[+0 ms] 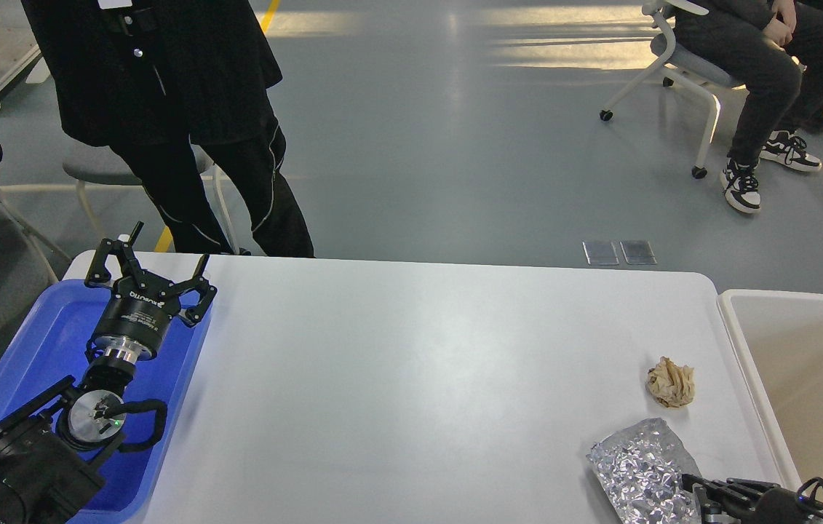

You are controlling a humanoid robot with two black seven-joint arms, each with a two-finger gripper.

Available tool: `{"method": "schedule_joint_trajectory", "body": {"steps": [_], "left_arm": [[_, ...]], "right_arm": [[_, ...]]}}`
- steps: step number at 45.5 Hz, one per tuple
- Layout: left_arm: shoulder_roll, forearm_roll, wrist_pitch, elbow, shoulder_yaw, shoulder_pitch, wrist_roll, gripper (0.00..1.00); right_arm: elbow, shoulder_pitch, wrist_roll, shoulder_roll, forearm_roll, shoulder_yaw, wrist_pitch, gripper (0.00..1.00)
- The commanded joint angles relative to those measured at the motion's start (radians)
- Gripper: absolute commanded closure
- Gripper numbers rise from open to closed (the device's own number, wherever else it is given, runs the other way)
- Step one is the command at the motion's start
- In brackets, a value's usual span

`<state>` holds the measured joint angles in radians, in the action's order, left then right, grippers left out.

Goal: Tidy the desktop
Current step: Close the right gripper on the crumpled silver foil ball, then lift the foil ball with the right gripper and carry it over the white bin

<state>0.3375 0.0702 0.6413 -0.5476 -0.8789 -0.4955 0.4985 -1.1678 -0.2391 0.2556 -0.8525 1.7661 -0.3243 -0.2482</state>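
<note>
White, smooth, rectangular surface with rounded corners (411, 364): the desktop to be tidied, filling the middle of the view.

Items on it, both at the near right: one crumpled ball of tan paper (670, 382); one crinkled silver foil bag (642, 469), just nearer than the ball, its long axis running from far left to near right.

Flanking containers: shallow blue plastic tray (33, 342) at the left edge; beige-white bin (804, 364) at the right edge, close beside the paper ball.

Left gripper (155, 263): black, fingers spread wide and holding nothing, poised over the far end of the tray, well apart from both items. White lettering on its body, too small to read.

Right gripper (702, 489): at the near right corner, touching or overlapping the near edge of the foil bag; fingers dark and partly cut off, spread cannot be told.

Judgement: the right arm is nearer both items; the foil lies directly at its fingers, the paper ball farther off, the bin to their right.
</note>
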Motion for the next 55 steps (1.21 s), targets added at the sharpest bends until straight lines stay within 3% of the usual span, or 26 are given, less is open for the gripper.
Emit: {"method": "schedule_joint_trajectory", "body": {"steps": [1, 16, 28, 55], "left_arm": [[0.000, -0.001, 0.001, 0.000, 0.000, 0.000, 0.000, 0.00], [0.000, 0.000, 0.001, 0.000, 0.000, 0.000, 0.000, 0.00], [0.000, -0.001, 0.001, 0.000, 0.000, 0.000, 0.000, 0.00], [0.000, -0.001, 0.000, 0.000, 0.000, 0.000, 0.000, 0.00]], "right_arm": [[-0.049, -0.011, 0.014, -0.051, -0.022, -0.002, 0.006, 1.00], [-0.265, -0.117, 0.007, -0.299, -0.194, -0.002, 0.121, 1.00], [-0.401, -0.287, 0.013, -0.477, -0.306, -0.004, 0.273, 1.00], [-0.435, -0.631, 0.014, -0.622, -0.458, -0.012, 0.601, 1.00]]}}
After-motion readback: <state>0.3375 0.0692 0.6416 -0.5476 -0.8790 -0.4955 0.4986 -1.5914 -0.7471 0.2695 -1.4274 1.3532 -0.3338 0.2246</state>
